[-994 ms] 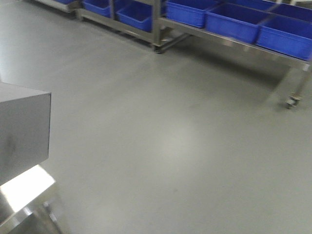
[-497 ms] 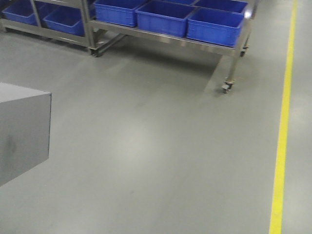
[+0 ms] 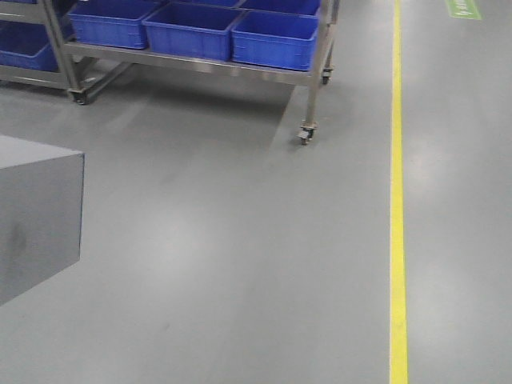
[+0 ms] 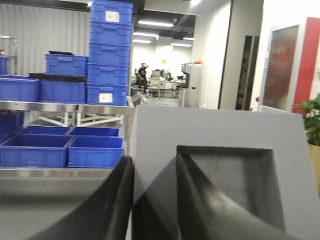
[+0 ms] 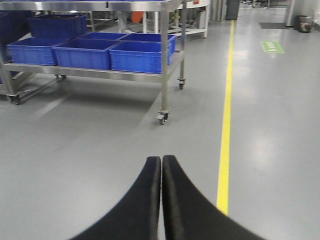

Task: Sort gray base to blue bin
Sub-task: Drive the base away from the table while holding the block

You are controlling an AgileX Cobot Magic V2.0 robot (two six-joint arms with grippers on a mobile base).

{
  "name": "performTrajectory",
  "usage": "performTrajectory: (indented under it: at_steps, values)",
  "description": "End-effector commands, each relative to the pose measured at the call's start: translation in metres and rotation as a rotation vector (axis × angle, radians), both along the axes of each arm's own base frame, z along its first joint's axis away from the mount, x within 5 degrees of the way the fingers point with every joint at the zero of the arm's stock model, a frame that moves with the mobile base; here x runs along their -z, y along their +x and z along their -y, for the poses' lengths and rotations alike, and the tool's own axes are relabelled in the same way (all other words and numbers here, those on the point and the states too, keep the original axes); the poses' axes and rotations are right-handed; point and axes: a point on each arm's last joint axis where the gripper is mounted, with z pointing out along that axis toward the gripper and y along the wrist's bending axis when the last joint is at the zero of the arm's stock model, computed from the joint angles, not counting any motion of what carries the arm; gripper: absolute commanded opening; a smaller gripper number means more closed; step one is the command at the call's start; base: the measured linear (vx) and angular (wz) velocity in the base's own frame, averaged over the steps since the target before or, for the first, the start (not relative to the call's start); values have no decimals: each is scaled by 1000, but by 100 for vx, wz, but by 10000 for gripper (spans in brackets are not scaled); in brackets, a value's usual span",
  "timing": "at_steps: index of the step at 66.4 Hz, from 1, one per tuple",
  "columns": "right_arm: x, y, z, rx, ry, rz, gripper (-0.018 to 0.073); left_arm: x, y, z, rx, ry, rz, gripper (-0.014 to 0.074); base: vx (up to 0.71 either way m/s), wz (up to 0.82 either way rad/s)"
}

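The gray base (image 4: 220, 150) fills the left wrist view, a matte gray block with a square recess in its near face. My left gripper (image 4: 154, 158) is shut on the block's wall, one finger outside and one inside the recess. In the front view the same gray base (image 3: 36, 216) hangs at the left edge above the floor. Blue bins (image 3: 274, 36) that look alike sit side by side on a steel rack; I cannot tell which one is the blue bin. My right gripper (image 5: 161, 158) is shut with nothing in it, over bare floor.
The wheeled steel rack (image 3: 308, 128) stands far left of a yellow floor line (image 3: 397, 200). The right wrist view shows the same rack (image 5: 162, 116) and line (image 5: 225, 135). Stacked blue crates (image 4: 110, 50) rise behind the block. Gray floor lies between me and the rack.
The front view has swung right: the rack and its bins slid left across the frame and the yellow line came into view. The gray base keeps its place at the left edge.
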Motion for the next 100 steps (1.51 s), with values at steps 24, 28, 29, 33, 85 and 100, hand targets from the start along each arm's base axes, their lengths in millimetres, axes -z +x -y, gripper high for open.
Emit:
performTrajectory:
  at_steps: [24, 28, 29, 33, 85, 100]
  values:
    - [-5, 2, 0, 2, -18, 52, -5, -17, -2, -3, -22, -69, 100, -6, 1, -30]
    - [-5, 2, 0, 2, -18, 52, -5, -17, -2, -3, -22, -69, 100, -6, 4, -28]
    - [-5, 2, 0, 2, -18, 52, -5, -17, -2, -3, -22, -69, 100, -6, 5, -28]
    - [-5, 2, 0, 2, -18, 52, -5, -17, -2, -3, -22, -69, 100, -6, 5, -28]
    - [-5, 2, 0, 2, -18, 52, -5, -17, -2, -3, -22, -69, 100, -6, 8, -14]
    - [-5, 2, 0, 2, -18, 52, -5, -17, -2, -3, -22, -69, 100, -6, 16, 15]
